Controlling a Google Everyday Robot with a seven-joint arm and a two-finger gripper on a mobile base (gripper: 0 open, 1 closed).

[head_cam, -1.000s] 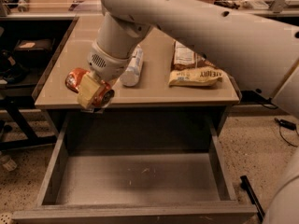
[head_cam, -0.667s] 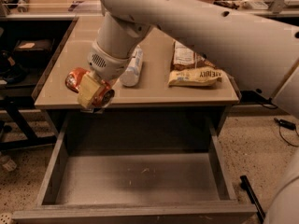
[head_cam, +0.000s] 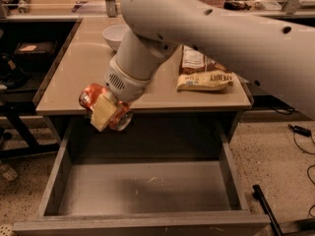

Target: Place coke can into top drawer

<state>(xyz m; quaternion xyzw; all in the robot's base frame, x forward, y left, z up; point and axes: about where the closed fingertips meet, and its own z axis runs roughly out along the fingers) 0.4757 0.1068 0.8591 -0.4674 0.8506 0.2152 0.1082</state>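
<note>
The coke can (head_cam: 93, 98) is red-orange with a silver end and lies sideways in my gripper (head_cam: 106, 111). The pale fingers (head_cam: 103, 113) are closed around it. I hold the can just past the table's front edge, above the back left part of the open top drawer (head_cam: 142, 188). The drawer is wide and shallow with a scuffed grey bottom and low walls. My large white arm reaches in from the upper right and hides part of the tabletop.
A white bowl (head_cam: 114, 35) stands at the back of the table (head_cam: 74, 73). One snack bag lies on the table's right side. A dark shelf unit (head_cam: 24, 58) is at the left. Cables (head_cam: 300, 132) lie on the floor at right.
My gripper has carried the can off the tabletop to above the drawer. The white bottle is hidden behind the arm now.
</note>
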